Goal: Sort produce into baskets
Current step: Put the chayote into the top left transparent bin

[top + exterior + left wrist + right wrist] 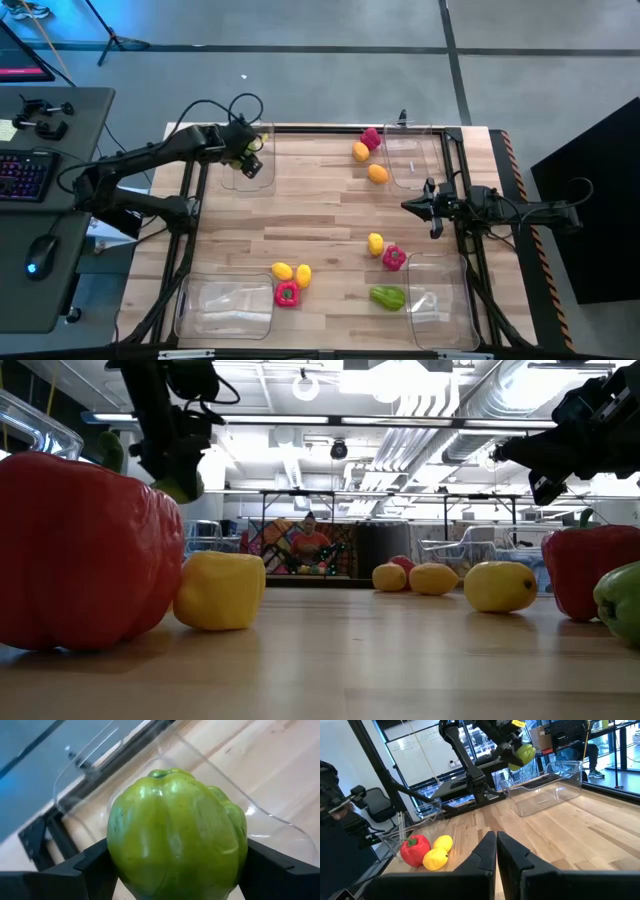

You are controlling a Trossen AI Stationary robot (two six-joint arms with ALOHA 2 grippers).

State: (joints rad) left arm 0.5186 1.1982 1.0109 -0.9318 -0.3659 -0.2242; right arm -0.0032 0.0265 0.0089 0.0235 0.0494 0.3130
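My left gripper (248, 157) is shut on a green toy pepper (175, 830) above the clear far-left bin (243, 175). It also shows in the right wrist view (522, 754) and the low view (178, 478). My right gripper (418, 206) is shut and empty above the table, between the far-right bin (412, 160) and the near-right bin (440, 300). Loose produce lies on the table: a magenta piece (371, 138), two orange pieces (360, 151) (377, 173), a yellow one (375, 243), a red pepper (393, 257) and a green piece (388, 297). My left gripper pinches the green pepper by its two opposite sides (117, 855) between its two fingers (95, 867). The fingers come from above, slanting down. The pepper is lifted clear, over the far-left bin's open top (150, 755).
Two yellow pieces (282, 270) (303, 275) and a red pepper (287, 293) lie by the near-left bin (225, 305). The middle of the wooden table (310, 210) is bare. A desk with a keyboard (25, 175) stands to the left. A person (310, 540) sits beyond the table.
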